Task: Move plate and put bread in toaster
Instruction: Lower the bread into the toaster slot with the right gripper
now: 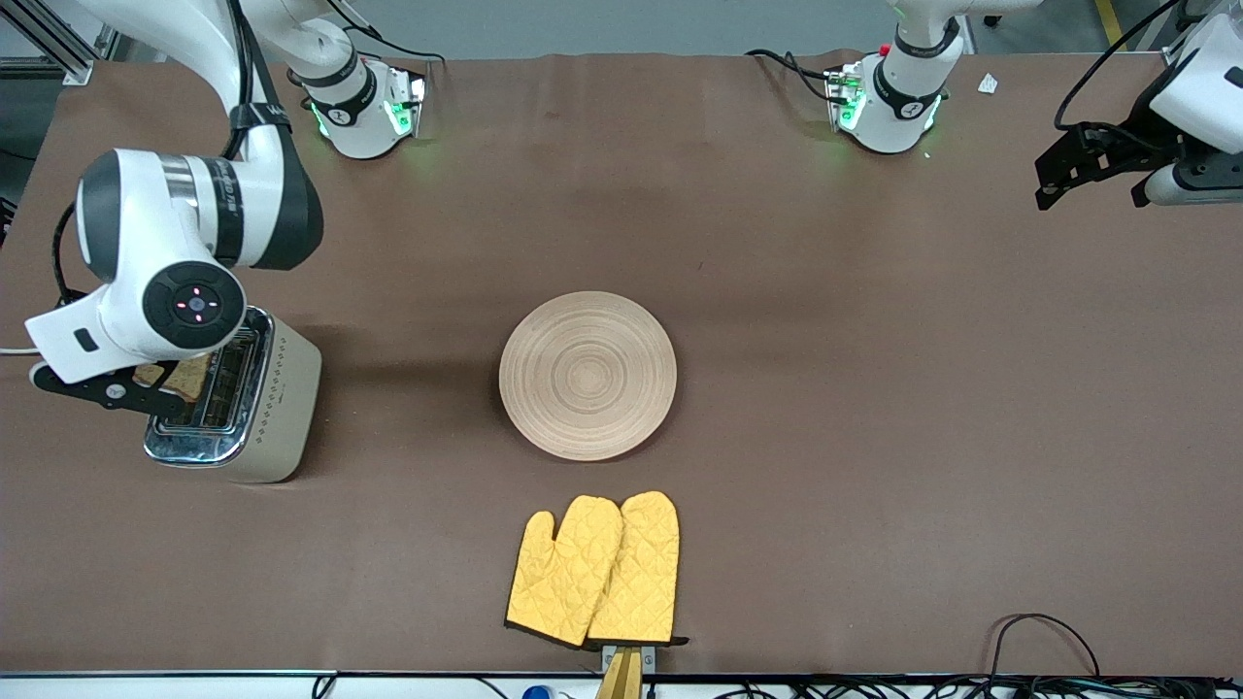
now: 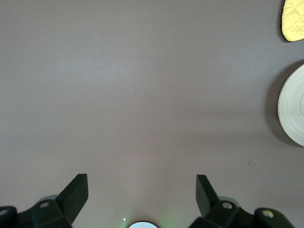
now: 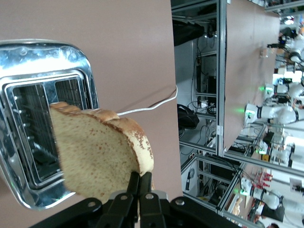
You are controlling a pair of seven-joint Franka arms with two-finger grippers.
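Right gripper [image 1: 146, 383] is seen from the front clamped on one bread [image 1: 184, 377] slice over the chrome-topped toaster [image 1: 254, 408]; one grooved round wooden plate [image 1: 587, 375] lies mid-worktop [image 1: 874, 408], near two quilted yellow mitts [image 1: 594, 571]. Left gripper [image 2: 141, 197] is seen spread open, empty. Grainy bread is seen above a slot.

Brown bread [image 3: 95, 154] above toaster [image 1: 257, 408], plate [image 1: 587, 375] mid-table

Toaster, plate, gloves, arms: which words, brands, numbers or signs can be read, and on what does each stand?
None can be read.
Toaster: only a dotted diamond pattern on its side.
Plate: ring grooves, no text.
Oven gloves: quilted, no text.
Arm bases: small dark marks, too small to read.
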